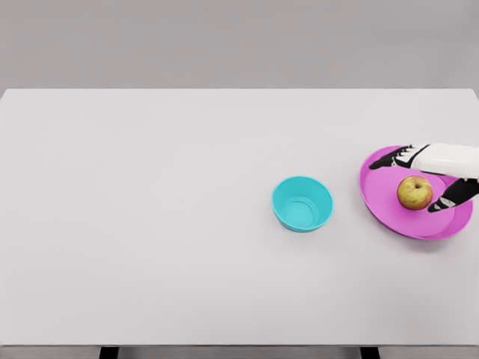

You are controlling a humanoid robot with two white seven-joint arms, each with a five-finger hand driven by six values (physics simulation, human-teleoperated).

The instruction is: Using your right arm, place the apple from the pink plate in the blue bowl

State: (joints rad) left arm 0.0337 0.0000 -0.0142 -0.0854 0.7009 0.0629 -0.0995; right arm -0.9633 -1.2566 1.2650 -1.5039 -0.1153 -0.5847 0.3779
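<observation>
On the white table (pixel 150 224), right half: all the objects sit here, the left half bare white.
Count, apples: one, a yellow-green apple (pixel 415 192) with a reddish blush, stem dimple facing up.
Count, plates: one pink plate (pixel 382 196), round, near the table's right edge.
Count, bowls: one blue bowl (pixel 302 203), turquoise in tone, upright, nothing inside.
Count, hands: one in view, the right hand (pixel 438 176), its white forearm coming in from the right edge.
Apple position: resting on the pink plate, roughly at its centre.
Bowl position: just left of the plate, a narrow strip of table between them, not touching.
Right hand state: spread and holding nothing; dark fingers (pixel 389 159) reach leftward over the plate's far rim, the thumb (pixel 449 200) lies just right of the apple.
Hand to apple: apple sits in the gap between fingers and thumb; contact cannot be told from this view.
Background: plain grey wall behind the table.
</observation>
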